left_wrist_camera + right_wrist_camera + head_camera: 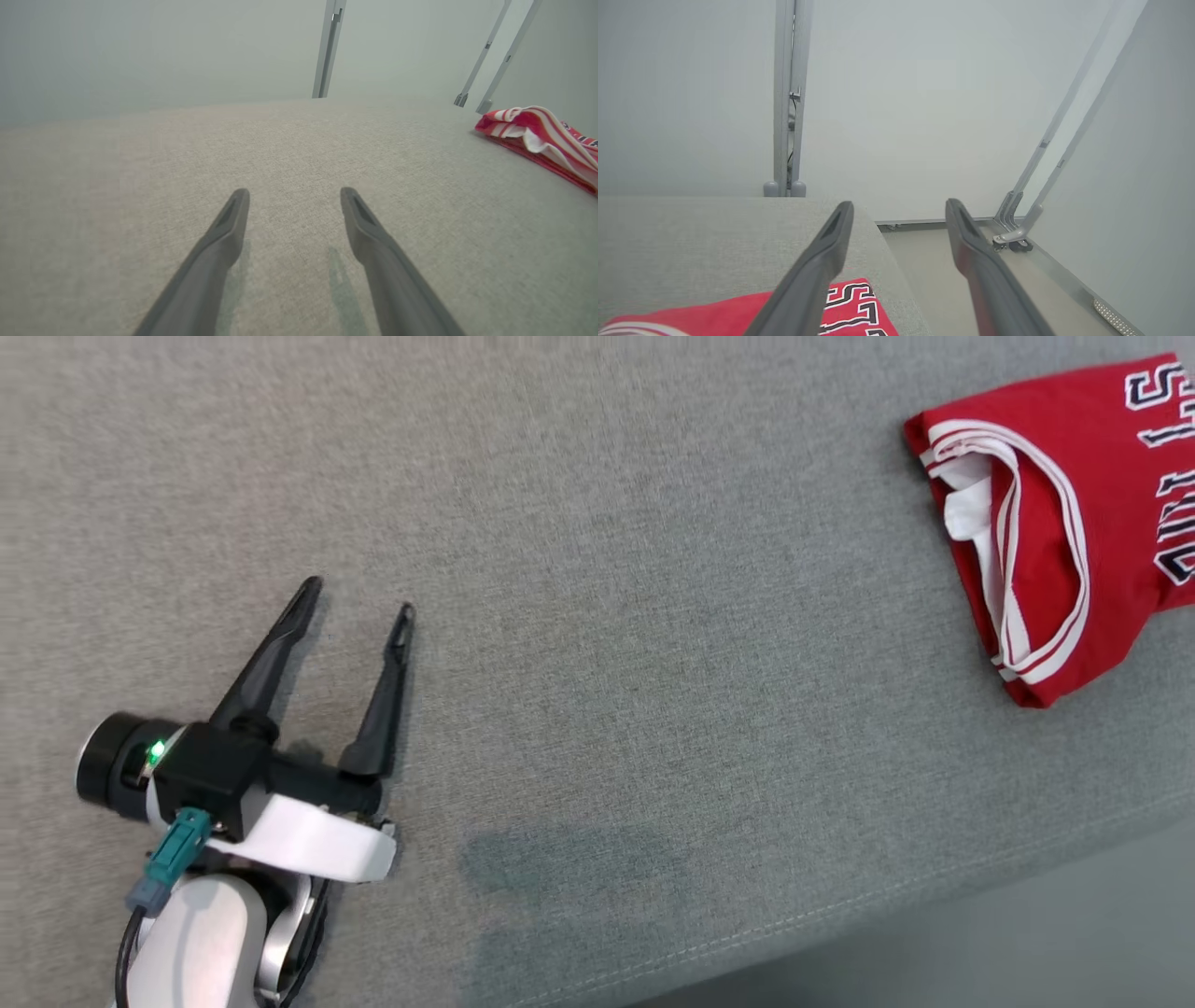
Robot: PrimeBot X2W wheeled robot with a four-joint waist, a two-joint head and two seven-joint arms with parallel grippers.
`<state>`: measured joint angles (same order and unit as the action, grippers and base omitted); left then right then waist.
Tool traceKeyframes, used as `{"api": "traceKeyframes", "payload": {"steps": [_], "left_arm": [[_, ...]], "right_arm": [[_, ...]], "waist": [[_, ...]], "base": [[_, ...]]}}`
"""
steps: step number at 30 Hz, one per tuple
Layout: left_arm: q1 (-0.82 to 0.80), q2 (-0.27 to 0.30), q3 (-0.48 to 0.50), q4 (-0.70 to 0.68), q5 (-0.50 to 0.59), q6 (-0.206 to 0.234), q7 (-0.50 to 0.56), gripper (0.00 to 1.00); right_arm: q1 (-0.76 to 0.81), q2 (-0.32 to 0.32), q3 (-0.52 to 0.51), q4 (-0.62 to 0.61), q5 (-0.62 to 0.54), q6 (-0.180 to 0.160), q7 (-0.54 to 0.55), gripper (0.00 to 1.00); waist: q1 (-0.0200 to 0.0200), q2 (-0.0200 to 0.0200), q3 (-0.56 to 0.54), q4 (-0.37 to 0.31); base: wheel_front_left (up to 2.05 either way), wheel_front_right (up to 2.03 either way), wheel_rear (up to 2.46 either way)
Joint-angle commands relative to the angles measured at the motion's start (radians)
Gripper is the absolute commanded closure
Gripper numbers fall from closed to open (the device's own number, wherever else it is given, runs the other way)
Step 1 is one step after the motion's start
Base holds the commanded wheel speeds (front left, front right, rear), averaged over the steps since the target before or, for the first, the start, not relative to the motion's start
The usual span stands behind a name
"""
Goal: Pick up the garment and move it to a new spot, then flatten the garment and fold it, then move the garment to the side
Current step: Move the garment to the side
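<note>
The garment (1055, 513) is a red jersey with white trim and dark lettering, folded into a compact bundle at the far right of the grey fabric surface (653, 616). My left gripper (359, 595) rests low at the left, open, nothing between its fingers, far from the garment. Along the left wrist view the garment (542, 137) lies off to the right, beyond the open left gripper (294, 196). My right gripper (899, 207) stands open above the garment (738, 315), whose lettered end lies under its left finger; nothing is held.
The fabric surface's stitched front edge (840, 905) runs along the lower right, with floor beyond. Grey metal posts (787, 93) and slanted braces (1045, 158) stand against the pale wall behind. The surface's right corner (878, 242) drops to the floor near the right gripper.
</note>
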<state>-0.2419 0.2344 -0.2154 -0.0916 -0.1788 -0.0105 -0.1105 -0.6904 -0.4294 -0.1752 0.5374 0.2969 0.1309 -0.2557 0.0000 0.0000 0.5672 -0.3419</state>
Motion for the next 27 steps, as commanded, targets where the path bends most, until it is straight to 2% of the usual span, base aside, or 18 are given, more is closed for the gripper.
{"api": "traceKeyframes", "payload": {"steps": [1,6,12,20,27], "left_arm": [[0.02,0.005,0.042,-0.003,-0.012,0.014,-0.022,0.0],[0.037,-0.008,0.062,0.038,-0.043,0.024,-0.059,0.0],[0.071,-0.026,0.084,0.089,-0.079,0.037,-0.09,0.0],[0.132,-0.04,0.09,0.146,-0.104,0.039,-0.116,0.0],[0.191,-0.048,0.086,0.185,-0.121,0.035,-0.128,0.0]], "right_arm": [[0.097,0.013,-0.02,-0.108,-0.026,0.0,-0.006,0.0],[0.246,0.122,-0.026,-0.32,-0.082,0.0,-0.006,0.0],[0.411,0.228,0.062,-0.451,-0.154,0.0,-0.006,0.0],[0.574,0.302,0.081,-0.486,-0.213,0.0,-0.006,0.0],[0.686,0.327,0.087,-0.489,-0.228,0.0,-0.006,0.0]], "waist": [[0.0,0.0,-0.082,0.042],[0.0,0.0,-0.171,0.105],[0.0,0.0,-0.264,0.176],[0.0,0.0,-0.366,0.223],[0.0,0.0,-0.434,0.241]], "base": [[0.0,0.0,0.0],[0.0,0.0,0.0],[0.0,0.0,0.0],[0.0,0.0,0.0],[0.0,0.0,0.0]]}}
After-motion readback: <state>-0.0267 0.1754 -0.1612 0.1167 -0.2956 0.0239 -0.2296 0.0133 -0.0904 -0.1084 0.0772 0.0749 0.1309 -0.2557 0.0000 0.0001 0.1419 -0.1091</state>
